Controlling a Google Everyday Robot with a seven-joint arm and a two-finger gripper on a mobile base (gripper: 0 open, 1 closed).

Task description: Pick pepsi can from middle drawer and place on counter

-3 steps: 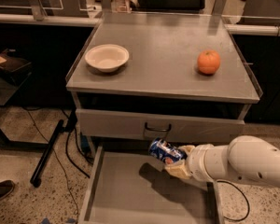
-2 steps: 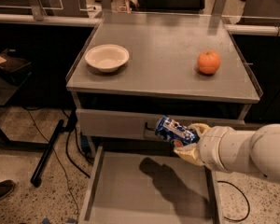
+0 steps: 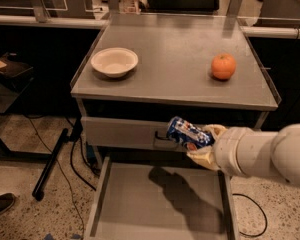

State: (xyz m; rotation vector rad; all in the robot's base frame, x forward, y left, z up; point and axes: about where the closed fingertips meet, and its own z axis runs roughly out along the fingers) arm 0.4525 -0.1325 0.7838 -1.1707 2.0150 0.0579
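My gripper [image 3: 200, 143] comes in from the right on a thick white arm and is shut on the pepsi can [image 3: 189, 133], a dark-blue can lying tilted on its side. It holds the can in the air above the open middle drawer [image 3: 155, 204], in front of the closed drawer face above it [image 3: 120, 132]. The can is below the front edge of the counter [image 3: 175, 59]. The drawer floor is bare and carries the arm's shadow.
A white bowl [image 3: 114, 61] sits on the counter's left side and an orange [image 3: 223, 66] on its right. Black table legs and cables stand on the speckled floor to the left. A shoe tip [image 3: 0, 204] shows at the bottom left.
The gripper has risen with the pepsi can, from just above the drawer floor up to the level of the closed drawer face, and shifted slightly right.
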